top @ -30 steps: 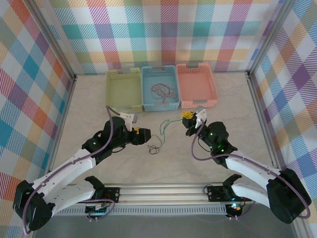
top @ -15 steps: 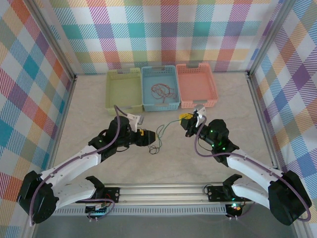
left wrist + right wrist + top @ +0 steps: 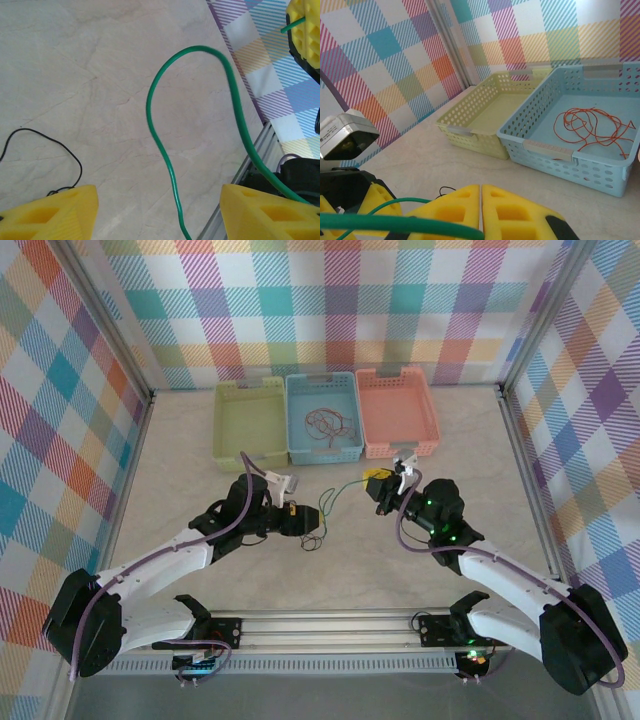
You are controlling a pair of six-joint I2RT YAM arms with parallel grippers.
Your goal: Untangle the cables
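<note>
Right gripper (image 3: 480, 200): clenched, pads together, with one end of the green cable (image 3: 236, 100) pinched between them. The left wrist view shows that end emerging from its yellow pad. Left gripper (image 3: 159, 202): released, jaws wide apart, the green cable running between them and touching neither. The black cable (image 3: 50, 137) lies on the counter (image 3: 100, 65) just outside one of the left gripper's fingers. Whether it crosses the green one below the jaws, I cannot tell. The red-orange cable (image 3: 580, 120) sits in the blue basket (image 3: 560, 160), well ahead of the right gripper.

Risks noted: the hold on the green end looks slight — a pull from the left gripper could slip it free. If the black cable is snagged on the green one, it would drag along. The thin, springy loop may also dodge closing jaws — leaving them shut on nothing.
</note>
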